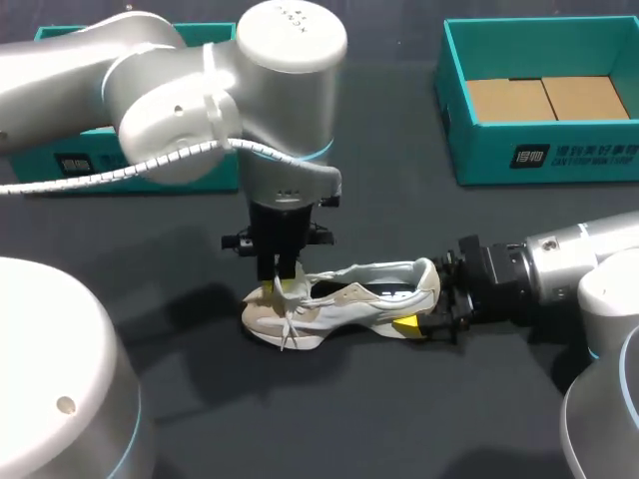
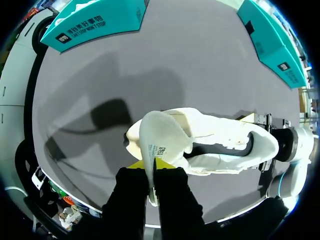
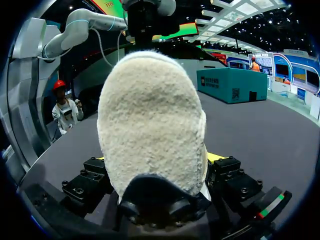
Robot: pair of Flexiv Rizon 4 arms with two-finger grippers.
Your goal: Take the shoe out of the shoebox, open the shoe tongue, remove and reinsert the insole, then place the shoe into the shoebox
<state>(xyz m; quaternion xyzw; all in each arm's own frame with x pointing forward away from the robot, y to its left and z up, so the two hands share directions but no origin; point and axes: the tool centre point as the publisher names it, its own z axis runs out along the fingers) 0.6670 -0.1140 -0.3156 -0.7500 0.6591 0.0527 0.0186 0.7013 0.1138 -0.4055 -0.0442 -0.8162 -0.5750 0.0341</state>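
head view, shoebox (image 1: 559, 158) holds cardboard (image 1: 544, 98), shoe (image 1: 349, 299) on table (image 1: 399, 409)

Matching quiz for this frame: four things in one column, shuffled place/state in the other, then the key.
Things:
1. left gripper
2. right gripper
3. shoe
4. shoebox

Place or state:
A. open, no shoe inside
B. grips the heel
C. on the table, sole down
D. pinches the tongue

Pairs: 1-D, 2-B, 3-C, 4-A
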